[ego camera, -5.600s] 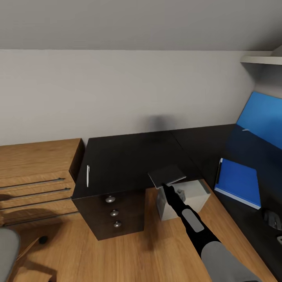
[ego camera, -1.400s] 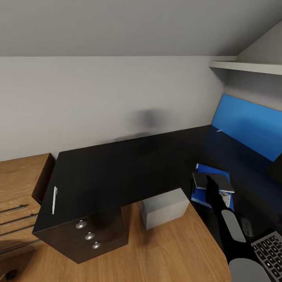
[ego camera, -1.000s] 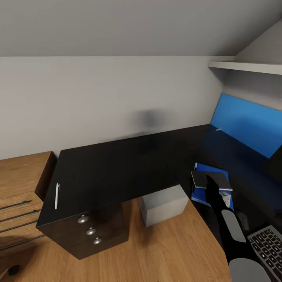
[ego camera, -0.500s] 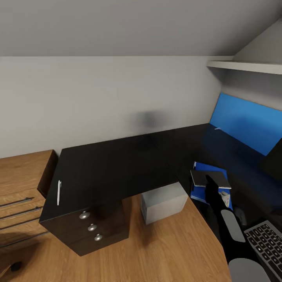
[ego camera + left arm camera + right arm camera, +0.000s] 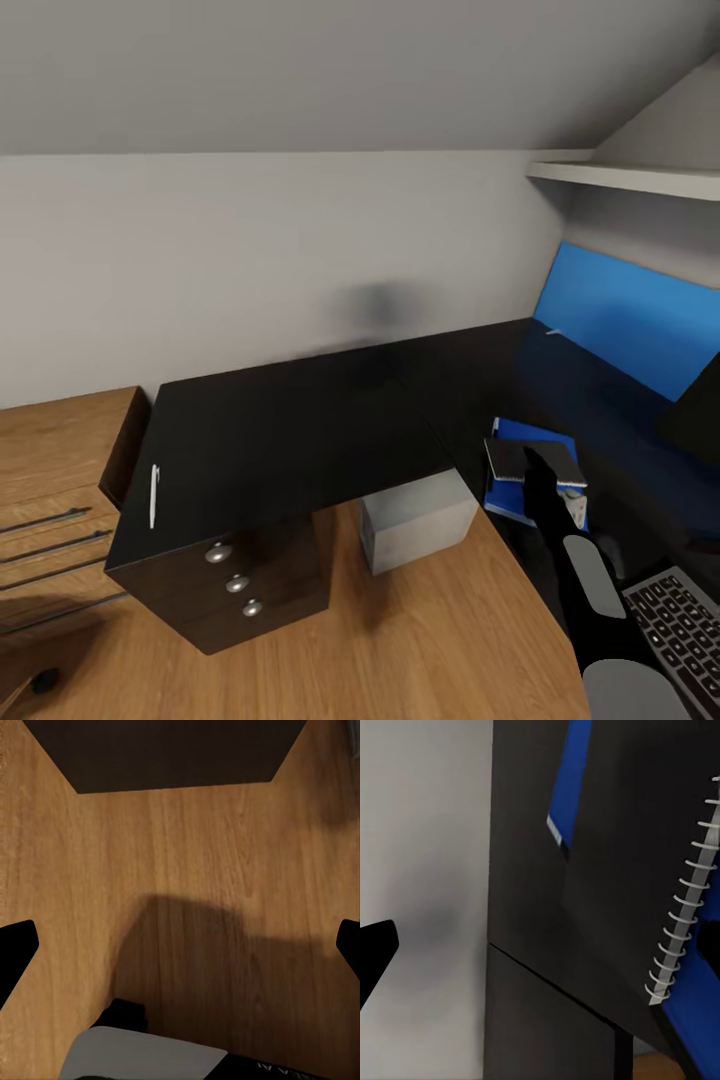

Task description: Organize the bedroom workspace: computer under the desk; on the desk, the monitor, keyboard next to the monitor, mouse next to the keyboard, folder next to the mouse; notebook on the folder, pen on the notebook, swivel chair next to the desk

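The grey notebook (image 5: 528,458) lies on the blue folder (image 5: 512,500) on the black desk (image 5: 300,430). Its spiral edge (image 5: 682,919) crosses the right wrist view, with the folder (image 5: 567,787) showing past it. My right gripper (image 5: 552,472) hovers just over the notebook, open (image 5: 540,945), its fingers wide apart. A thin pale pen (image 5: 153,495) rests near the desk's left end. The grey computer (image 5: 415,518) sits under the desk. The keyboard (image 5: 685,625) and a corner of the monitor (image 5: 697,412) show at the right. My left gripper (image 5: 180,945) hangs open over the floor.
Light wooden low cabinets (image 5: 60,450) stand left of the desk's drawers (image 5: 237,583). The blue back panel (image 5: 630,320) and a white shelf (image 5: 620,178) close the right side under the sloped ceiling. Plank floor (image 5: 440,630) lies in front of the desk.
The right arm has carried the notebook from above the computer over to the folder, where it now sits lower and flatter. The head view has swung right and shifted slightly.
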